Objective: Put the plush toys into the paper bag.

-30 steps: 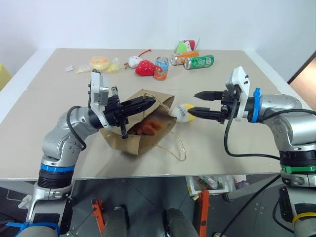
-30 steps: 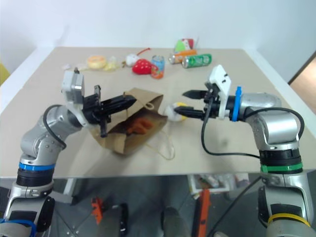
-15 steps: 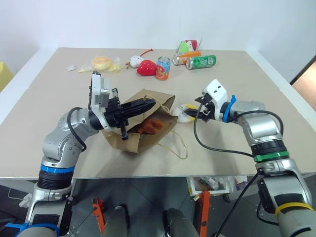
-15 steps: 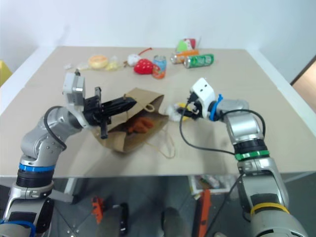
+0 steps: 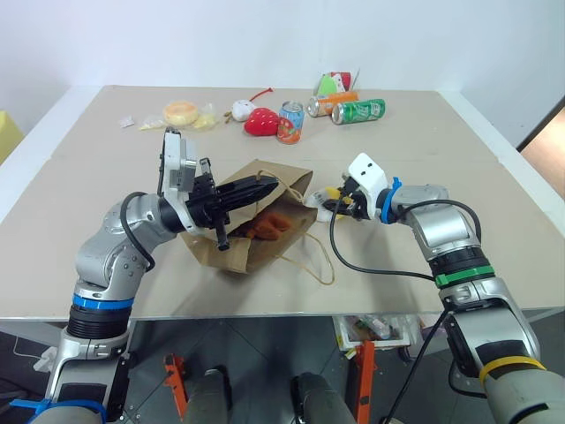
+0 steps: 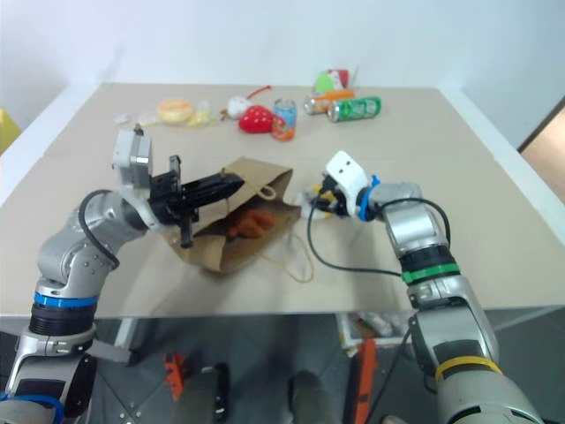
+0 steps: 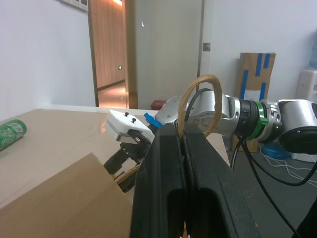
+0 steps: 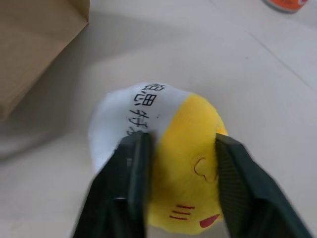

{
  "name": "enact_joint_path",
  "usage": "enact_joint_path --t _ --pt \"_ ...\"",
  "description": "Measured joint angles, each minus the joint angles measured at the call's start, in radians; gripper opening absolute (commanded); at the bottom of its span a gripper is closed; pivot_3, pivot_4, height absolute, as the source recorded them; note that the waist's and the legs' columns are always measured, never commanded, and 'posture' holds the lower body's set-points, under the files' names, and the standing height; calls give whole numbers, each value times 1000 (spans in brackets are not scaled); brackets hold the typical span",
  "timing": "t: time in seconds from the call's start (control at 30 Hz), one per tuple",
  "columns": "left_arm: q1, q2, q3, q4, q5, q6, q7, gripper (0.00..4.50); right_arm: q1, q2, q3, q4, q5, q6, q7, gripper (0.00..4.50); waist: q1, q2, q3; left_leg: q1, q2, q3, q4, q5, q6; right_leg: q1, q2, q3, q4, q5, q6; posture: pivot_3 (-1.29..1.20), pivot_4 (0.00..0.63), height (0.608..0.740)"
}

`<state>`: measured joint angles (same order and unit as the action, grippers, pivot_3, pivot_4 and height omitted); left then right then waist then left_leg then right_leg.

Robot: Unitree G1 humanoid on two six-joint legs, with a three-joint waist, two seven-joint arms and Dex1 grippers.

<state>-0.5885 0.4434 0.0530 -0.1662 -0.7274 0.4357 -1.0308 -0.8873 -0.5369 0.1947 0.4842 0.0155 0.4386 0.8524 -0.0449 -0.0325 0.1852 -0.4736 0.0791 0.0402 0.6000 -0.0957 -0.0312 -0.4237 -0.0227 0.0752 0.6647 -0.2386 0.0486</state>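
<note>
You are at the pick-up: your right pincer (image 8: 173,183) is clamped on the egg-shaped toy (image 8: 163,144) at frame centre beside the paper bag (image 5: 252,234), whose handle (image 7: 198,101) your left pincer (image 5: 265,187) pinches, so lift it into the mouth beside the brown toy (image 5: 269,225).

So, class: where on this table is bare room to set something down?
Free: the wide strip of table left of the paper bag, and the right side beyond the right gripper. Crowded: the far edge, from bun to green can.
</note>
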Motion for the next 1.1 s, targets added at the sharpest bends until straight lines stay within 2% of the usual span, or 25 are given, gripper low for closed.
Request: enact_joint_path --t 0.03,0.1,0.23,0.33,0.5,0.6,0.67,0.83,1.1 --pt "1 -2 0 0 0 0 2 0 9 -6 1 -14 0 7 17 558 0 0 0 0 0 0 0 0 0 0 0 0 0 0 0 0 150 740" --pt "2 -4 0 0 0 0 3 0 14 -9 1 -24 -1 13 22 38 0 0 0 0 0 0 0 0 0 0 0 0 0 0 0 0 150 740" --pt "4 -5 0 -1 0 0 7 0 15 -11 -17 -31 2 23 -1 38 0 0 0 0 0 0 0 0 0 0 0 0 0 0 0 0 150 740" --pt "6 -5 0 -1 0 0 8 0 8 -28 -97 -36 51 48 -10 38 1 0 0 0 0 0 0 0 0 0 0 0 0 0 1 0 150 740" --pt "7 -5 1 -2 0 0 19 0 10 -200 -234 -236 189 102 125 38 4 0 0 0 0 0 -2 0 0 0 0 0 0 -1 4 0 150 740" --pt "8 -6 0 -3 0 -1 20 0 83 -292 -248 -392 260 130 230 38 3 0 0 1 0 0 -4 -1 0 0 0 0 0 -2 3 0 150 740" --pt "8 -5 0 -3 0 -1 20 0 130 -310 -245 -450 291 156 271 38 -1 0 0 1 0 0 -4 -1 0 -1 0 0 0 -2 3 0 150 740" --pt "8 -6 0 -3 0 -1 19 0 163 -307 -198 -607 365 237 302 38 -3 1 0 2 0 0 -2 0 -1 -1 0 0 0 -2 -2 0 150 740" --pt "7 -5 1 -2 0 -2 20 0 170 -177 -33 -685 373 276 259 38 -2 0 0 1 0 1 1 0 0 0 -1 0 0 0 -2 0 150 740"
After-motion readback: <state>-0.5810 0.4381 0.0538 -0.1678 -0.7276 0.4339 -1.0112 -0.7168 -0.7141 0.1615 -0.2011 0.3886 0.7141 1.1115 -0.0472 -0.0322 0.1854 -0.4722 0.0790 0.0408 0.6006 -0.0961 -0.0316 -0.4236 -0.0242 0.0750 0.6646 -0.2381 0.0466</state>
